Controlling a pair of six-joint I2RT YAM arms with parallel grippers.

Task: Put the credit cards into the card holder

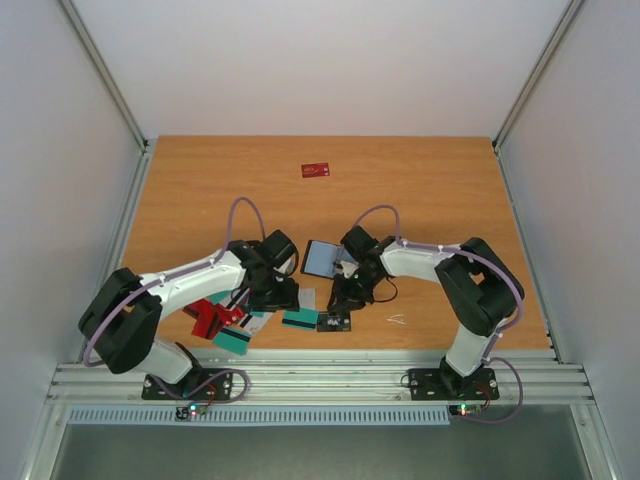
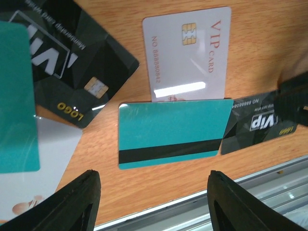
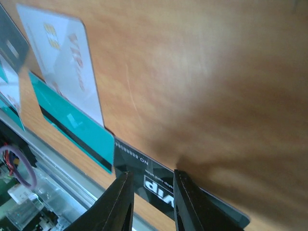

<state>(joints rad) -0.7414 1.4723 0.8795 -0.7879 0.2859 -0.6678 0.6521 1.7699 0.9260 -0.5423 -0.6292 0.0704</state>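
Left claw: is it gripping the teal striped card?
No: the left claw stands open, and the teal striped card lies flat on the table.

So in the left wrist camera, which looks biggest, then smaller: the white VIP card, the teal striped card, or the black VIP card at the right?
Largest, too alike to rank: the white VIP card and the teal striped card.
Smallest: the black VIP card, its right end hidden.

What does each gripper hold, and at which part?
Left gripper: open over the striped teal card, holding nothing. Right gripper: straddles an edge of the black card; whether it grips cannot be told.
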